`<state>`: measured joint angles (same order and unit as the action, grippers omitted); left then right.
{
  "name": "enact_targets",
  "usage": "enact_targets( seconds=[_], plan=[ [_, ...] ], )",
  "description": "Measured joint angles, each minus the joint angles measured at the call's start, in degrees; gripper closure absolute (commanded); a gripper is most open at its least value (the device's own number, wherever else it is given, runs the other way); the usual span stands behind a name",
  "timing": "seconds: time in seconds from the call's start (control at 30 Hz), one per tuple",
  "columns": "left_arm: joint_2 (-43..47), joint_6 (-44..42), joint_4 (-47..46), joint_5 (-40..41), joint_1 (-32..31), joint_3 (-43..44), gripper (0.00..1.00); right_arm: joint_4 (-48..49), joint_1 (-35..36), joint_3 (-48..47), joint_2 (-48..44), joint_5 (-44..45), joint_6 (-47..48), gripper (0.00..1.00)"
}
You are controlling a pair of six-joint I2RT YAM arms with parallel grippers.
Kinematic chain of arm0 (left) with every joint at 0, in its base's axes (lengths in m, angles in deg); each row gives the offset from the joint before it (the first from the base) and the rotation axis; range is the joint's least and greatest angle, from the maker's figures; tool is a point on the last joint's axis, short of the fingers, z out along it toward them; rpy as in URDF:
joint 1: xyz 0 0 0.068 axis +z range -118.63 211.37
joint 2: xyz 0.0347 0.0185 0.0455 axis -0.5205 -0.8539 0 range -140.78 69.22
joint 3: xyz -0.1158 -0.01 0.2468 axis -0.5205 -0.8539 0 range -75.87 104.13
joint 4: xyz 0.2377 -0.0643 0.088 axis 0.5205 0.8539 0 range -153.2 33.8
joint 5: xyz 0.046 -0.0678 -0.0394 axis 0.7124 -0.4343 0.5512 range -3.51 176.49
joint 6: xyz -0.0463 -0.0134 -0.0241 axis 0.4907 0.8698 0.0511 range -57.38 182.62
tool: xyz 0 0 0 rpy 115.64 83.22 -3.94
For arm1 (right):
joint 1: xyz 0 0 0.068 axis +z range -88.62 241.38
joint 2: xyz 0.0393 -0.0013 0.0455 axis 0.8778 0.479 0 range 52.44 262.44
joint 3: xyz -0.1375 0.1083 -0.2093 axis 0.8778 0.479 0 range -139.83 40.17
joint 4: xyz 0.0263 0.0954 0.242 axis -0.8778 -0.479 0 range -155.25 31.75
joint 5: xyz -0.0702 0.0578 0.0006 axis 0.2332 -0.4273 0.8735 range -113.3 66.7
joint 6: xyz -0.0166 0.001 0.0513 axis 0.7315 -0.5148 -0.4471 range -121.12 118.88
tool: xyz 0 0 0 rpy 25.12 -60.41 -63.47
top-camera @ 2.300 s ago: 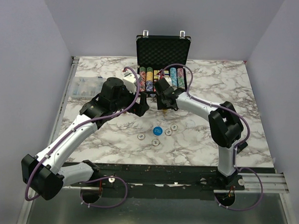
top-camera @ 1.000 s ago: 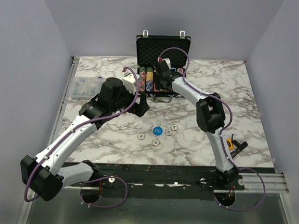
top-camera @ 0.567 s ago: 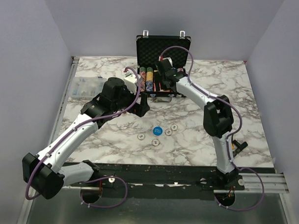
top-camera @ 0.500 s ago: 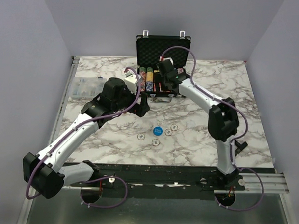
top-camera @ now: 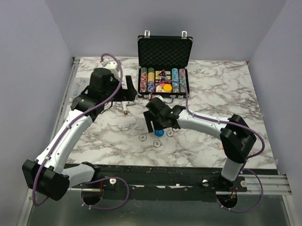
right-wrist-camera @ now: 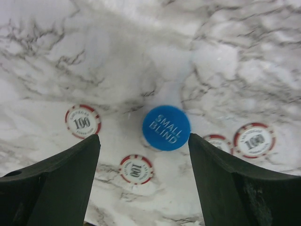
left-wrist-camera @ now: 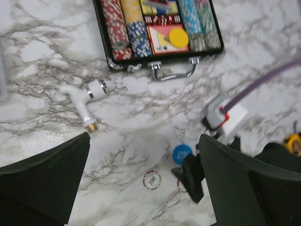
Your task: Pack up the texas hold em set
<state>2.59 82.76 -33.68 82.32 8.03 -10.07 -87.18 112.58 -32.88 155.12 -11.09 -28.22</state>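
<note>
The black briefcase (top-camera: 140,85) of the texas hold em set lies open at the back, lid upright. It holds the multicoloured chip rows (top-camera: 146,79) and the red card box (left-wrist-camera: 159,40), and a yellow disc (left-wrist-camera: 178,36) rests on that box. A blue "small blind" disc (right-wrist-camera: 166,127) lies flat on the marble, with several red-and-white chips (right-wrist-camera: 136,168) scattered close by. My right gripper (right-wrist-camera: 143,153) hangs open just above the blue disc, a finger on either side and not touching it. My left gripper (left-wrist-camera: 144,155) is open and empty, high over the table left of the case (top-camera: 131,92).
A small white plastic object (left-wrist-camera: 84,96) with a brass tip lies left of the case handle. A yellow-and-black tape measure (left-wrist-camera: 294,141) shows at the right edge. A clear box (top-camera: 78,85) sits by the table's left edge.
My right gripper has pulled back from the case and come down over the blue disc. The yellow disc now lies in the case. My left arm has swung back and left.
</note>
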Motion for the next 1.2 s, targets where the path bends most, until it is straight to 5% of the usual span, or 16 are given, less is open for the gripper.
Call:
enact_targets(
  seconds=[0.27, 1.2],
  plan=[
    [-0.2, 11.28, 0.26, -4.04, 9.01, 7.26, 0.04, 0.57, 3.93, 3.17, 0.66, -1.2, -4.44, 0.25],
    [-2.49, 7.48, -1.01, -6.03, 10.73, 0.9, 0.08, -1.9, 3.98, 0.46, 6.91, 4.92, -8.9, 0.38]
  ],
)
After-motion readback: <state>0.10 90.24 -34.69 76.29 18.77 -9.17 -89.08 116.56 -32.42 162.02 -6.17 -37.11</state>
